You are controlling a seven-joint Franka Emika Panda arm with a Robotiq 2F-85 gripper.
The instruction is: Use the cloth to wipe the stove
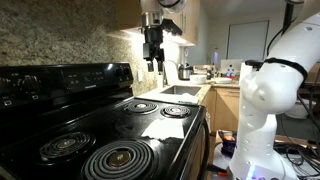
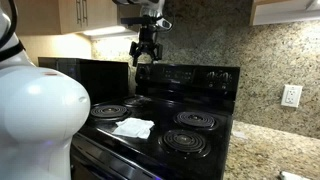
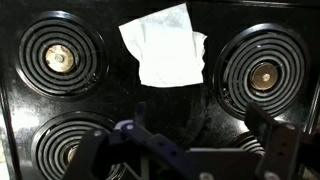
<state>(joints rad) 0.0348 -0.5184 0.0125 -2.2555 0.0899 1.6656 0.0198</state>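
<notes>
The stove (image 1: 100,75) is a glossy black range with four coil burners and a knobbed back panel (image 2: 200,78). The whitish cloth (image 2: 133,127) lies crumpled on the cooktop between the burners in both exterior views (image 1: 165,127). In the wrist view the cloth (image 3: 165,45) sits at top centre on the black surface (image 3: 120,100). My gripper (image 1: 153,55) hangs high above the back of the stove (image 2: 145,50), well clear of the cloth. Its fingers stand wide apart and open with nothing between them (image 3: 200,120).
A granite backsplash (image 2: 270,60) runs behind the stove. A counter with a sink (image 1: 180,90) and some bottles (image 1: 185,72) lies beyond it. A wall outlet (image 2: 291,96) is beside the range. The robot's white body (image 1: 265,100) stands close to the stove's front.
</notes>
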